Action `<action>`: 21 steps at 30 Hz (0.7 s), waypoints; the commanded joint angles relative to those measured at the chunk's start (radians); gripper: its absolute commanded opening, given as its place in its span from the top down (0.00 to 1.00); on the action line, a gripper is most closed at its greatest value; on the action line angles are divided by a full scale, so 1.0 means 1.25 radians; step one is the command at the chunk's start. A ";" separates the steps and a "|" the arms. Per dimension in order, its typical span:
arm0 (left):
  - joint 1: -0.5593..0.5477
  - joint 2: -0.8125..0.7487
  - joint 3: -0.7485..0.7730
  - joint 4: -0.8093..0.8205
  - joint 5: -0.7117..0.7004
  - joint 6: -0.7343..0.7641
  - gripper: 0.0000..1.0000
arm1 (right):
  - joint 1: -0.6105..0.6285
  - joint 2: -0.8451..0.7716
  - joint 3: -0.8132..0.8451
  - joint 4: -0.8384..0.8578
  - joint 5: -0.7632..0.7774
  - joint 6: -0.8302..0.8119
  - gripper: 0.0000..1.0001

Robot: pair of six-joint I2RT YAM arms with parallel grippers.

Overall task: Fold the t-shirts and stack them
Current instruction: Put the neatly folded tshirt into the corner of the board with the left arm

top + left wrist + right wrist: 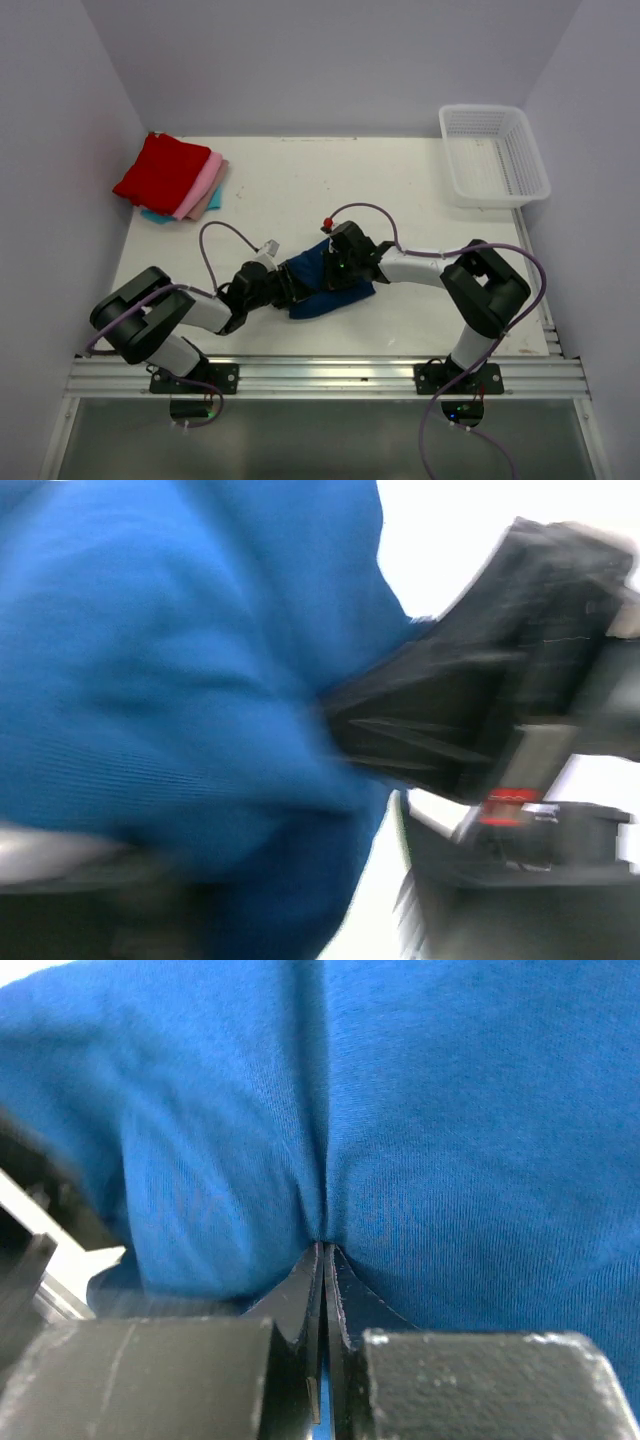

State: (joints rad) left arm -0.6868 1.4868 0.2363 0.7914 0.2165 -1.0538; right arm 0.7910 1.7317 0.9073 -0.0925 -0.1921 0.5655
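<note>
Right wrist view — right gripper (322, 1260) pinched tight on a crease of the soft navy blue cloth t-shirt (450, 1130), which lies bunched on the white table (300, 190) between both arms. Left gripper (290, 287) sits at its other end — open, but how far, or whether it's closing, can't tell. Light, floppy stuff; hems and corners look like the best holds.

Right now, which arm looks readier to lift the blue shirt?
Probably right: the right gripper is shut on a pinch of the blue shirt. The left gripper sits against the cloth, but its view is too blurred to show a grip.
</note>
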 commanded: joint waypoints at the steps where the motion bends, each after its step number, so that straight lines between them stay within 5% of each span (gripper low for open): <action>1: -0.003 0.055 -0.038 -0.088 -0.001 0.020 0.70 | 0.003 -0.022 0.004 -0.019 0.028 -0.018 1.00; 2: -0.003 0.056 -0.037 -0.082 -0.005 0.015 0.94 | 0.003 -0.022 0.003 -0.018 0.028 -0.020 1.00; 3: -0.002 0.057 -0.028 -0.088 -0.012 0.016 1.00 | 0.003 -0.022 0.003 -0.018 0.030 -0.020 1.00; 11: -0.002 -0.003 -0.033 -0.071 -0.027 0.053 1.00 | 0.003 -0.032 -0.003 -0.011 0.022 -0.025 1.00; 14: -0.004 -0.137 0.009 -0.172 -0.072 0.103 1.00 | 0.002 -0.112 -0.014 0.000 0.009 -0.046 1.00; 18: 0.009 -0.288 0.133 -0.409 -0.163 0.208 1.00 | 0.002 -0.329 -0.028 -0.037 0.087 -0.063 0.51; 20: 0.042 -0.347 0.209 -0.460 -0.157 0.268 1.00 | 0.002 -0.418 -0.018 -0.095 0.151 -0.084 0.31; 21: 0.094 -0.359 0.234 -0.481 -0.152 0.288 1.00 | 0.002 -0.484 -0.010 -0.118 0.178 -0.093 0.30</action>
State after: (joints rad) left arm -0.6594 1.1282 0.3813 0.3077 0.0929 -0.8486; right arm 0.7929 1.3468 0.8597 -0.1719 -0.1112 0.5011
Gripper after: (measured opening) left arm 0.094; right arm 0.661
